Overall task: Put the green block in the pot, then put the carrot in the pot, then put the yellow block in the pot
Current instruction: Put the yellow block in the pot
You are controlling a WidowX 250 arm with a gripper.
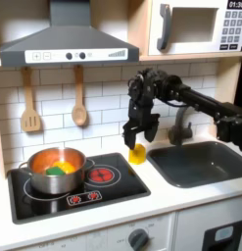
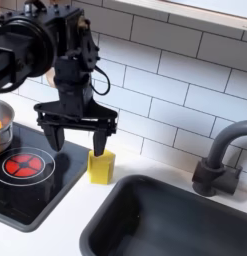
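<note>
The claw (image 2: pixel 75 140) hangs wide open, gripping nothing, just above the yellow block (image 2: pixel 100 166) (upright on the surface (image 2: pixel 55 225)) beside the sink (image 2: pixel 165 220).

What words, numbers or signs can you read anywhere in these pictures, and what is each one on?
"01:30" or close to it, on the display of the microwave; small, so uncertain.
Microwave keypad: marks too small to read.
Range hood control strip: marks too blurred to read.
Red marks along the front edge of the stove top: too blurred to read.
Red burner symbol on the stove top in the second exterior view: a pattern, no text.
</note>
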